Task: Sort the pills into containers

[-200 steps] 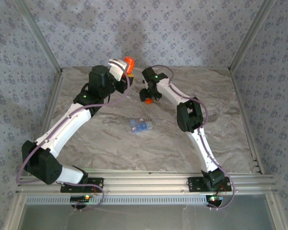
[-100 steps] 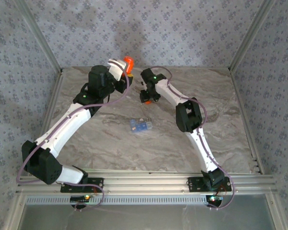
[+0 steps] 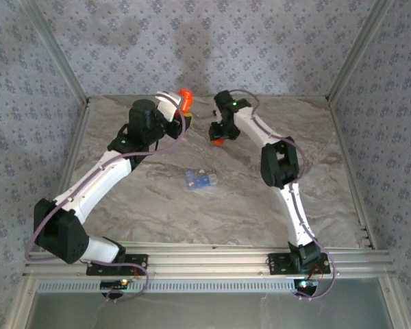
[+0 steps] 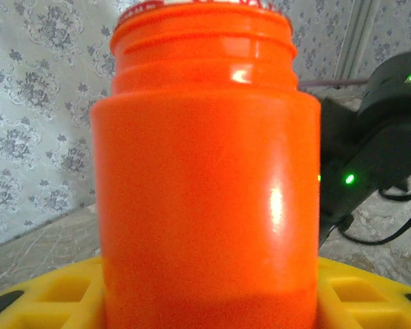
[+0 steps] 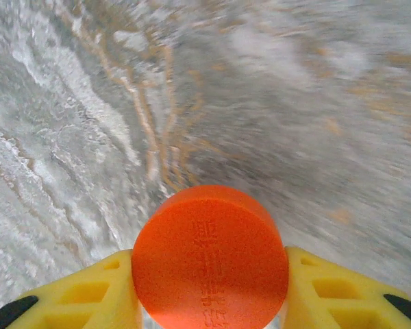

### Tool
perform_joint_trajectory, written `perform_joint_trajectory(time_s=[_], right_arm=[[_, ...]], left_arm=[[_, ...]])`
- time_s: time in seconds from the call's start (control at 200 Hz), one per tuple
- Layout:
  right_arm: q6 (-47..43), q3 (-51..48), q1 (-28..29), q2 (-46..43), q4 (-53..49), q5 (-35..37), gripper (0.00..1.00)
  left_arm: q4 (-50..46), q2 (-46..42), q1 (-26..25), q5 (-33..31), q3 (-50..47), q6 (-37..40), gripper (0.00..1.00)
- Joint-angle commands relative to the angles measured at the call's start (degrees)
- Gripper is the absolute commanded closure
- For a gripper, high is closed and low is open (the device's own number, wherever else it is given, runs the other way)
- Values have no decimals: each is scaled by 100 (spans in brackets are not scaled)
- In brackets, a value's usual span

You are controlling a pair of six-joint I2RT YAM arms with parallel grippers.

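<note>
Shifted to the right and a little farther off over the last second: right arm (image 3: 281, 164) with the right pincer (image 5: 212, 298), widening the gap to the left arm (image 3: 96, 175). Grey marbled worktop (image 3: 157, 205) under both. At the far side, left of centre, the left pincer (image 4: 209, 305) closed on the bright orange bottle (image 4: 205, 185), gripping its lower body between yellow fingers (image 4: 48, 295); mouth uncapped, neck threads bare. Just to the right of it but apart, the right pincer clamped on the red-orange cap (image 5: 209, 257) by its rim, flat embossed face toward the wrist camera, worktop blurred beyond. Pale blue container (image 3: 201, 179) on the middle of the worktop, nearer than both pincers, well apart from them.
</note>
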Motion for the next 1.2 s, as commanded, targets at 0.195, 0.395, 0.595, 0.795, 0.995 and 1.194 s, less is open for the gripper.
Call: perform_joint_trajectory(time_s=[0.195, 0.395, 0.595, 0.795, 0.995, 1.194], right_arm=[[628, -724, -680, -1658, 23, -775, 58], [1027, -998, -1190, -2345, 17, -1501, 58], [1195, -1080, -1482, -2781, -206, -1900, 58], [1240, -1082, -1563, -3049, -431, -2279, 58], [1182, -980, -1573, -3131, -652, -2712, 58], [845, -779, -1594, -2971, -1029, -3281, 58]], left_arm=[[734, 417, 35, 566, -88, 26, 100], [670, 853, 14, 1032, 108, 51, 100], [636, 1329, -21, 1560, 380, 83, 100], [442, 1851, -148, 2262, 786, 160, 100], [107, 2230, -380, 2580, 1139, 470, 100], [-281, 2475, -549, 2525, 1372, 909, 100]])
